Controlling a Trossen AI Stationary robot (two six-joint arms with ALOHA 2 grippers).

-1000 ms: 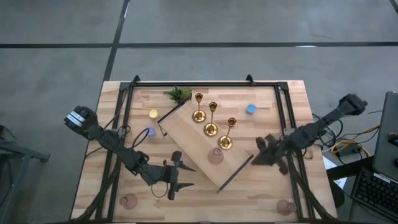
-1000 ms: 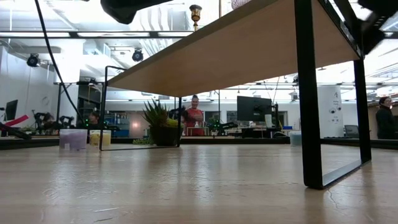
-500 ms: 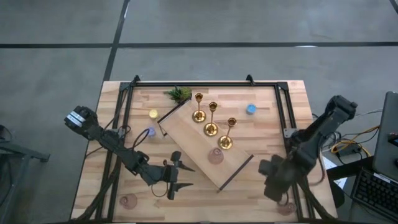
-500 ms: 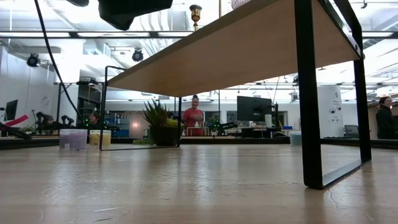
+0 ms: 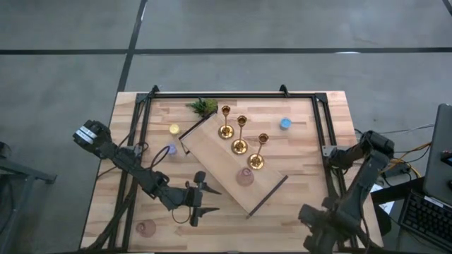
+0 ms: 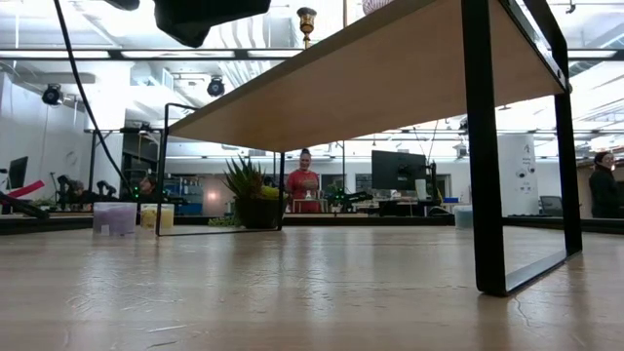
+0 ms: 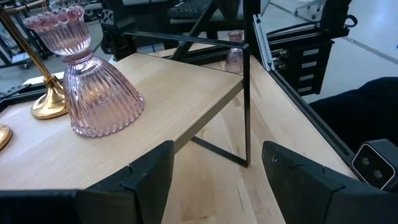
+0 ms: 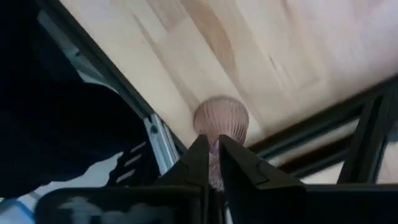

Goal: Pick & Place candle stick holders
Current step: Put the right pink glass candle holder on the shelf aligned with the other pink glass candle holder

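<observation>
We observe a light wooden counter (image 5: 304,152) carrying a low wooden riser shelf (image 5: 219,169) on thin black legs, set diagonally near the middle.

Three gold candlesticks (image 5: 240,147) stand in a row on the shelf, upright and close together. One pink ribbed glass holder (image 5: 244,176) stands on the same shelf, just beside the nearest candlestick; in the left wrist view this glass holder (image 7: 87,87) sits upright with a gold candlestick base (image 7: 48,102) next to it. A second pink glass holder (image 5: 145,228) rests on the counter near the front left corner. A third pink glass holder (image 8: 221,121) shows in the right wrist view, close to the counter's edge rail.

The left pincer (image 5: 198,204) hovers over the counter in front of the shelf, its fingers (image 7: 143,177) spread wide and holding nothing.

The right pincer (image 8: 210,163) is at the front right corner of the counter, directly above the third glass holder. Its fingers (image 8: 239,165) stand narrow, nearly together, and we see nothing clamped between them.
</observation>
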